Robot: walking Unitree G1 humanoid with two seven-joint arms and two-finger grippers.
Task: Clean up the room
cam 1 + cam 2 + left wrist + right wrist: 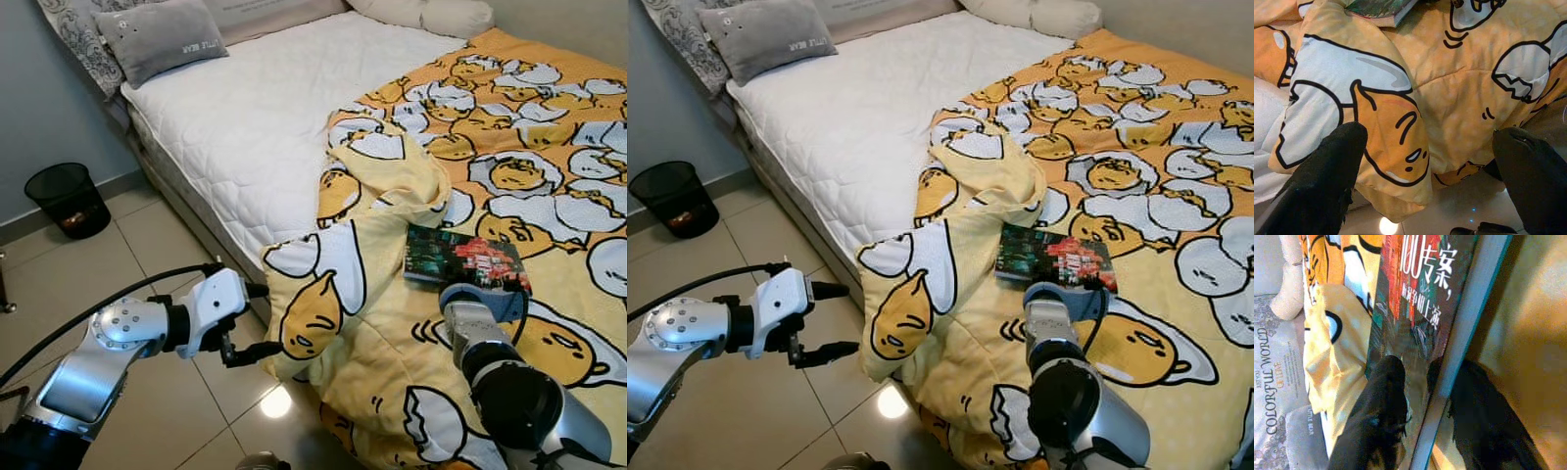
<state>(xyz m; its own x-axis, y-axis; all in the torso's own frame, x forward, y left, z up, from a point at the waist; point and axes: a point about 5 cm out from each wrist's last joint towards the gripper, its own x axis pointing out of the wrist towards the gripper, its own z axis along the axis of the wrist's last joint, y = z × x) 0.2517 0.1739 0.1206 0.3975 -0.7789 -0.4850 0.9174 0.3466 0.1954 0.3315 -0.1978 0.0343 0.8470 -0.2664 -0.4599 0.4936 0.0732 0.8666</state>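
Lying on a yellow cartoon-print blanket [549, 196] spread over the bed [245, 117], a dark-covered book [467, 260] with white lettering sits near the blanket's lower part, well apart from the grey pillow [162, 37] at the head. The right gripper [1420, 377] reaches the book's near edge, its jaws clenched on the book, one finger [1383, 396] pressed on the cover and the other beneath the spine. The left gripper [1425, 161] hovers beside the bed over the tiled floor [147, 245], jaws released and spread wide, facing the blanket's hanging corner. A black wastebasket [67, 199] stands by the wall.
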